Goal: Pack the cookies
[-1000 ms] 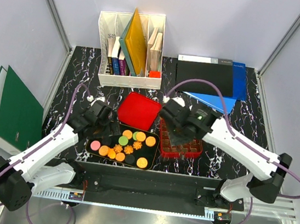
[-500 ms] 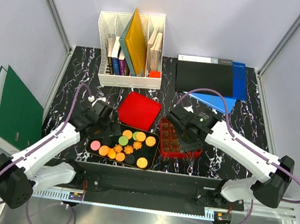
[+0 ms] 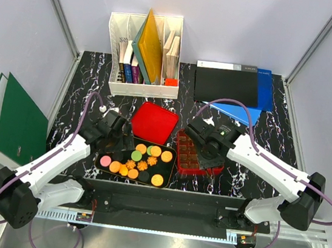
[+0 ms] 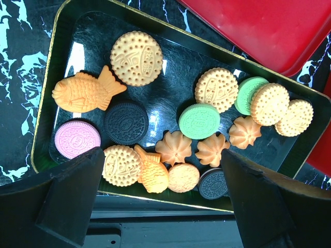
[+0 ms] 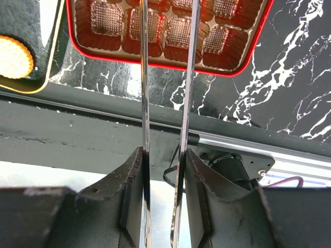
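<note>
The cookies (image 3: 140, 159) (image 4: 199, 121) lie in a black gold-rimmed tray (image 3: 100, 167) (image 4: 50, 103): round, flower-shaped and fish-shaped pieces in orange, cream, green, pink and black. My left gripper (image 3: 114, 139) (image 4: 161, 173) hangs open just above the tray's near side, holding nothing. To the right, the red gridded tin (image 3: 190, 156) (image 5: 170, 31) shows empty moulded cells. Over the tin, my right gripper (image 3: 207, 146) (image 5: 164, 160) is shut on metal tongs (image 5: 144, 77), whose two thin blades point toward the tin with a gap between them. One orange cookie (image 5: 13, 57) shows at the right wrist view's left edge.
A red lid (image 3: 153, 123) (image 4: 269, 26) lies behind the tray. A white organizer with books (image 3: 144, 51) stands at the back, with black and blue folders (image 3: 232, 87) to its right. A green binder (image 3: 10, 122) leans at the left. The black front rail (image 5: 77, 139) borders the table.
My right gripper with the tongs shifted a little to the right, uncovering the tin's left cells, then held still. The left arm barely moved.
</note>
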